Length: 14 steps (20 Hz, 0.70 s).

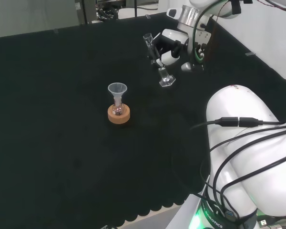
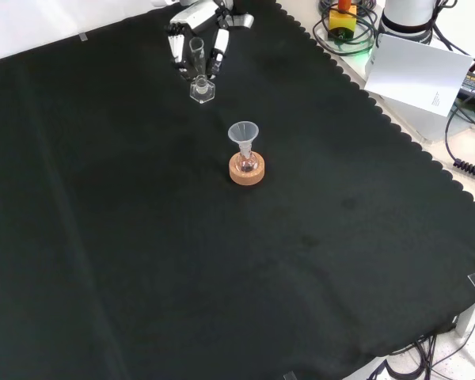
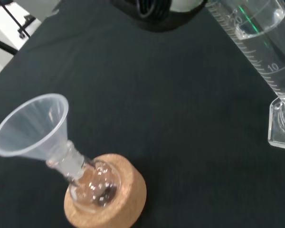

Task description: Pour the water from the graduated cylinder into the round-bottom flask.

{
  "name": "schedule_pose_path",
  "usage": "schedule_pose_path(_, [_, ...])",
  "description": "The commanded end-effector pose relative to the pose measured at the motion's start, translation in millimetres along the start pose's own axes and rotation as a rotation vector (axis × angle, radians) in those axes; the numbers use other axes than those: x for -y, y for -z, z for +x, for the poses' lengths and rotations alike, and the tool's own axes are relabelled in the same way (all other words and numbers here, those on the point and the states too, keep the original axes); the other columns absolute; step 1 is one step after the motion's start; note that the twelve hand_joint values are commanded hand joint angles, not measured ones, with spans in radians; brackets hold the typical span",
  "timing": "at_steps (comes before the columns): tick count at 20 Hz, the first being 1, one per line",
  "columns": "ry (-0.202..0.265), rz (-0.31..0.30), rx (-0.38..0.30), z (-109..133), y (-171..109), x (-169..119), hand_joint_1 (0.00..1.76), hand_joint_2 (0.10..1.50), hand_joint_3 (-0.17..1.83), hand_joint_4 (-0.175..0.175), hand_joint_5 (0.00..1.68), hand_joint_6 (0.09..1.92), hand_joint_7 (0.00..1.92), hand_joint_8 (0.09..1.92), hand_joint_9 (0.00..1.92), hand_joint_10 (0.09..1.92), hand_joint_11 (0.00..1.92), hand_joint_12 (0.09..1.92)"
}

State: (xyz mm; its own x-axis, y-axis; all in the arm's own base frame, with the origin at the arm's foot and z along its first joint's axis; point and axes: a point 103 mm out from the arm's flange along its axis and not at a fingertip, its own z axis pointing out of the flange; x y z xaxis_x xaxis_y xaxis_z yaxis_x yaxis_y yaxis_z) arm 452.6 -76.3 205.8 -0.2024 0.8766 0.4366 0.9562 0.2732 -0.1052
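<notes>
1. One graduated cylinder [image 1: 157, 59] is in the upper middle of the head view, leaning a little, its hexagonal clear foot in the air above the black cloth of the worktop [image 1: 52, 143]. In the front view the graduated cylinder [image 2: 199, 71] is near the top edge, left of centre.
2. One robot hand [image 1: 169, 45] is at the cylinder in the head view, its black and white fingers on either side of the tube. In the front view the robot hand [image 2: 196, 20] comes down from the top edge with the fingers flanking the glass; they look curled about the tube, though actual contact is hard to make out.
3. In the wrist view the graduated cylinder [image 3: 261, 52] shows printed scale marks and clear water inside, with its square-looking foot in the air above the cloth.
4. One round-bottom flask [image 1: 117, 109] sits in one cork ring [image 1: 118, 115], left of centre in the head view, well apart from the cylinder.
5. One clear funnel [image 1: 117, 90] stands in the flask's neck. In the front view the funnel [image 2: 243, 133], round-bottom flask [image 2: 246, 164] and cork ring [image 2: 246, 172] lie just above the middle, below and to the right of the cylinder.
6. The wrist view shows the funnel [image 3: 33, 128], the round-bottom flask [image 3: 95, 187] and the cork ring [image 3: 126, 199] close up.
</notes>
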Motion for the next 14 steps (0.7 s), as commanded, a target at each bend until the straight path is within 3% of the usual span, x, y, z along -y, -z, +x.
schedule_pose_path(1, [-0.013,0.062,0.054,11,2,21,1.29,1.02,-0.01,-0.175,1.17,0.69,1.22,0.65,1.60,0.09,1.30,0.71])
schedule_pose_path(6, [-0.018,0.141,0.143,23,-2,35,1.29,1.02,-0.01,-0.175,1.17,0.69,1.22,0.65,1.60,0.09,1.30,0.71])
schedule_pose_path(14, [0.015,0.329,0.342,44,-16,34,1.29,1.02,-0.01,-0.175,1.17,0.68,1.23,0.64,1.61,0.09,1.31,0.70])
